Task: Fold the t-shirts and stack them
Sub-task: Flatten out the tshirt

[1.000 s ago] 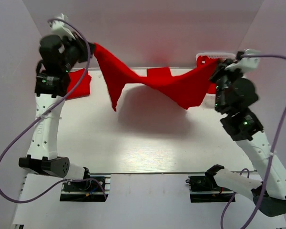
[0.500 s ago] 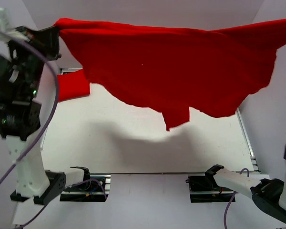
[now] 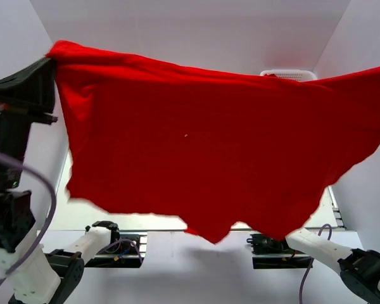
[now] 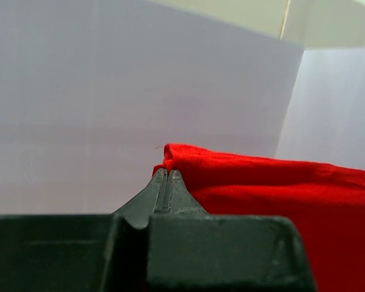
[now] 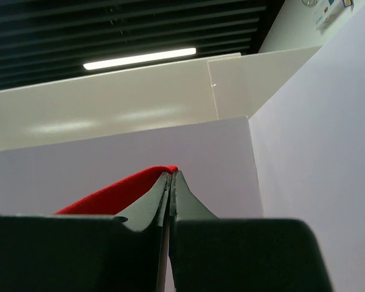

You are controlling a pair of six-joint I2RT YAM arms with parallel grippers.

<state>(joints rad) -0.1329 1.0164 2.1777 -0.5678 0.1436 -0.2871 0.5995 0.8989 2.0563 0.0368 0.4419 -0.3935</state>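
The left gripper (image 4: 165,174) is pinched tight, its two black fingers pressed together on a bunched corner of a red shirt (image 4: 274,194). In its wrist view the cloth runs off to the right from the fingertips, with a plain white wall behind.

The right gripper (image 5: 171,175) is also clamped on the shirt. A thin ridge of red shows at its fingertips and falls away to the left. Behind it is a white wall, and above that a dark ceiling with a strip light (image 5: 140,58).

In the top view, the left gripper is raised high over the left edge of the table, close to the camera, holding the shirt's upper left corner. The shirt hangs in the air between the two arms as a wide red sheet that fills most of the view. Its top edge sags past the middle, then rises to the right, where it runs out of the picture. The right gripper itself is outside this view. The bottom edge is uneven, with a point hanging lowest near the middle, over the near edge. A strip of table (image 3: 145,221) shows under the cloth along that near edge. At the far right corner, the rim of a white basket (image 3: 289,74) shows just above the shirt.
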